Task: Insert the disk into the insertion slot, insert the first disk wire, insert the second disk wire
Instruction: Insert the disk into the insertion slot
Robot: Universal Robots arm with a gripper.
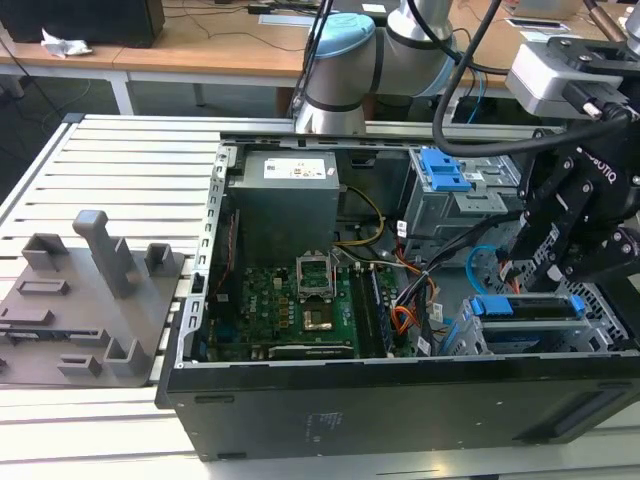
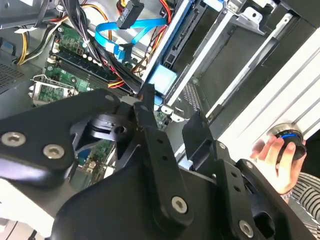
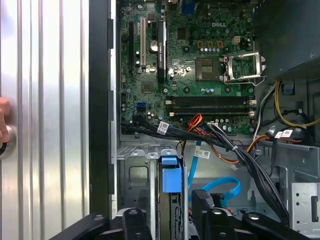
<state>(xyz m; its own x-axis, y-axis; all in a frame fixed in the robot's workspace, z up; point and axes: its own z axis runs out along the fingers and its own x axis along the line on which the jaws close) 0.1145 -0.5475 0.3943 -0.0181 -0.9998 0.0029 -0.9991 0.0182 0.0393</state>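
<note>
The gripper (image 3: 167,205) hangs over the insertion slot (image 3: 135,172), jaws apart astride the disk (image 3: 170,175) standing in that slot, so seating it well likely needs a straight push clear of the blue wire (image 3: 220,186) beside the slot.

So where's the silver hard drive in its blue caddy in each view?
Exterior view: silver hard drive in its blue plastic caddy, in the grey metal bay at the exterior view's right.
First wrist view: edge-on, its blue end beside the light blue flat cable.
Second wrist view: its blue end near that cable.
Shared landmark: the green motherboard.
</note>
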